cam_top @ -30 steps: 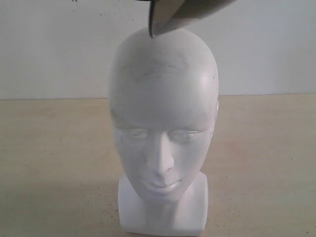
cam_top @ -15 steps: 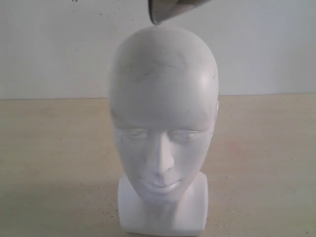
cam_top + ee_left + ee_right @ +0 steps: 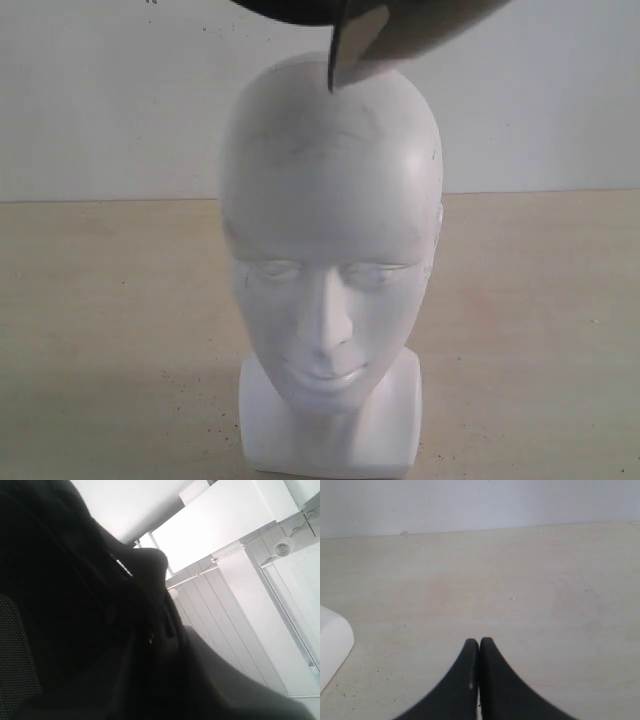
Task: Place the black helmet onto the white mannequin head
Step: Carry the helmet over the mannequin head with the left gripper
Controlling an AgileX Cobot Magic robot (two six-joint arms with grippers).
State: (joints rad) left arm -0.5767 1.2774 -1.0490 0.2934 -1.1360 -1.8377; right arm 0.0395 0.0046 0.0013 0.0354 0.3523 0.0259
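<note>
On my left side I am nearly blind. The left and bottom of the left wrist view are filled with the dark inside of the black helmet [image 3: 75, 605], and my left tool is lost in that darkness, so I cannot tell whether it is clamped on the helmet or how firm any hold is. If the hold is only a shallow pinch, I judge the helmet could twist or drop as soon as it meets resistance.

In the middle, the white mannequin head [image 3: 330, 200] stands upright on the desk [image 3: 100, 300], facing the exterior camera. The helmet hangs at twelve o'clock above it, mostly out of view, with the grey visor [image 3: 362, 55] showing in front of the crown and its bulk running off toward one o'clock. I cannot tell whether they touch. The danger I see is that a lopsided descent would catch the visor edge or rim on the crown. That would push sideways on a head resting only on its short neck base [image 3: 330, 430], so it could slide or topple.

On the right, my right tool [image 3: 479, 643] is closed, fingertips pressed together and holding nothing. It sits low over bare desk with the base at its nine o'clock, well clear, so it steadies nothing if the head tips.
</note>
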